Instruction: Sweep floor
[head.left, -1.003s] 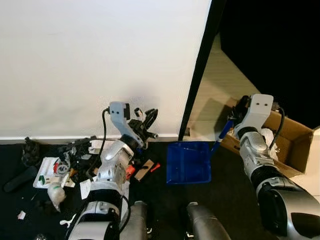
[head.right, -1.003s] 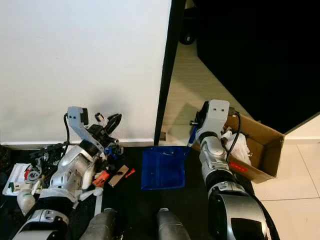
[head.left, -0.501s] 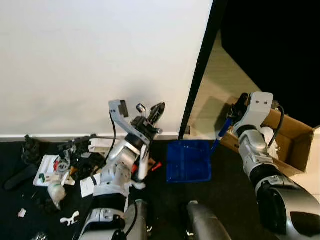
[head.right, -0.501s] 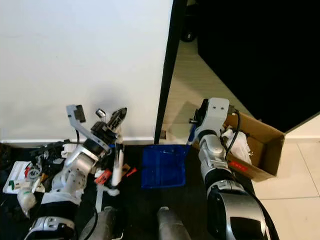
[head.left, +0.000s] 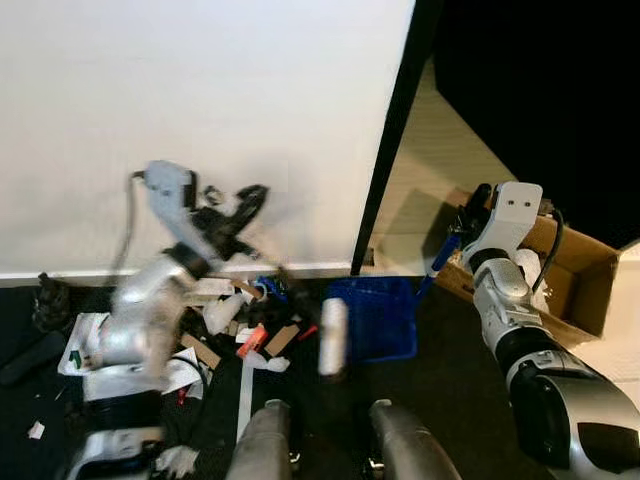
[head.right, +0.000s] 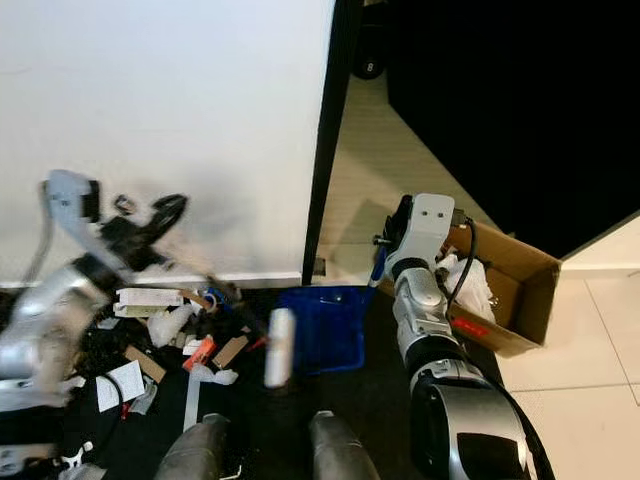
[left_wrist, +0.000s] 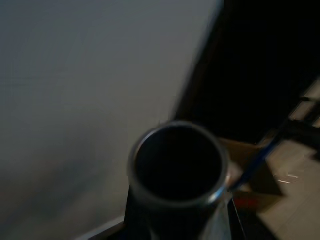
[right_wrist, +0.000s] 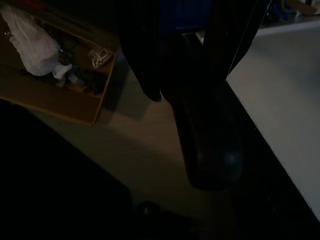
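My left gripper, blurred by motion, is raised in front of the white wall, shut on a broom's thin handle. The handle slants down to a white brush head on the dark floor, just left of the blue dustpan. A pile of litter of paper scraps, cardboard bits and red pieces lies left of the brush head. My right gripper is shut on the dustpan's blue handle, and the pan rests flat on the floor by the black door frame.
An open cardboard box with a white bag inside stands on the pale floor to the right. The black door frame rises behind the dustpan. More clutter lies along the wall at far left. My own legs are at the bottom.
My left arm has swung up and to the left, and the brush head has slid right to the dustpan's edge. Litter has not spread rightwards with it. The right arm and dustpan stay put.
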